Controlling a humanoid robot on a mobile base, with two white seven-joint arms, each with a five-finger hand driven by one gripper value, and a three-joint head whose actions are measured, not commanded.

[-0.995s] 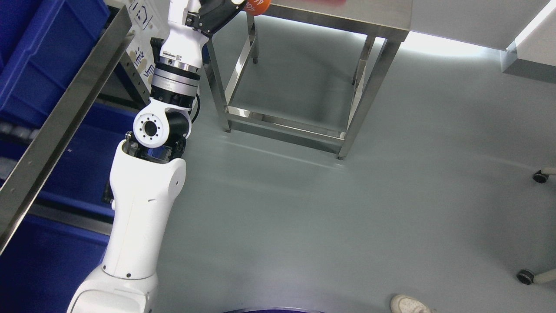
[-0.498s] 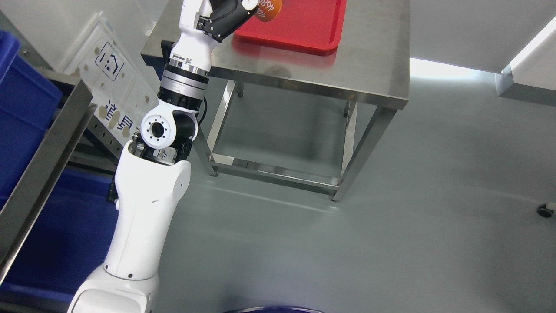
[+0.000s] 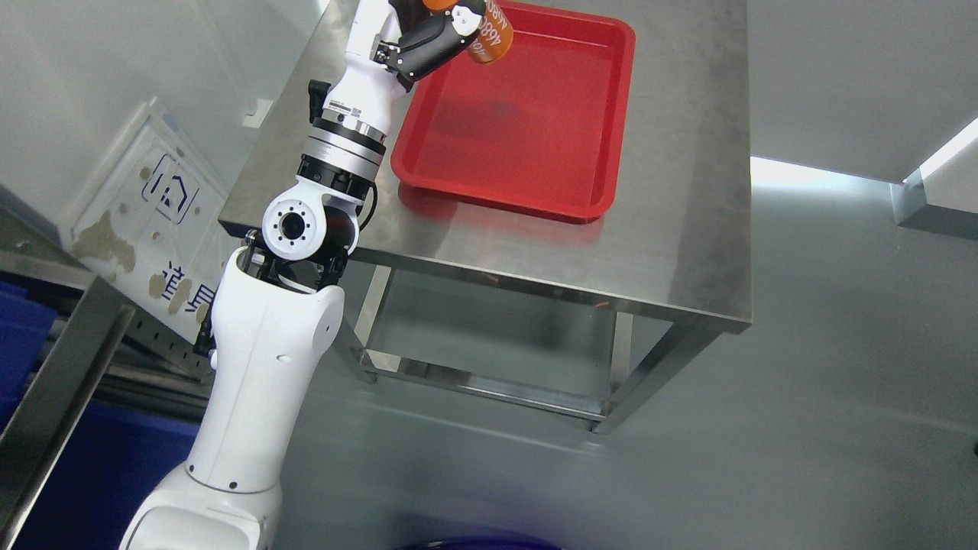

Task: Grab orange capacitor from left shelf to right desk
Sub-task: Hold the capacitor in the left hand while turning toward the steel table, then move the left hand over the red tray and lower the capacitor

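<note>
Our left hand (image 3: 428, 42), fingers (image 3: 447, 34) clasping the orange cylindrical capacitor (image 3: 489, 38), has now carried it over the far-left corner of the red plastic tray (image 3: 603, 114) on the steel counter (image 3: 688, 229); we judge release is next.

One orange capacitor (image 3: 489, 34) is in view, one red tray (image 3: 603, 114), and one steel desk (image 3: 688, 229). One robot hand, the left hand (image 3: 432, 38), shows. One shelf rail (image 3: 53, 397) and two blue bins (image 3: 19, 336) appear at left.
</note>
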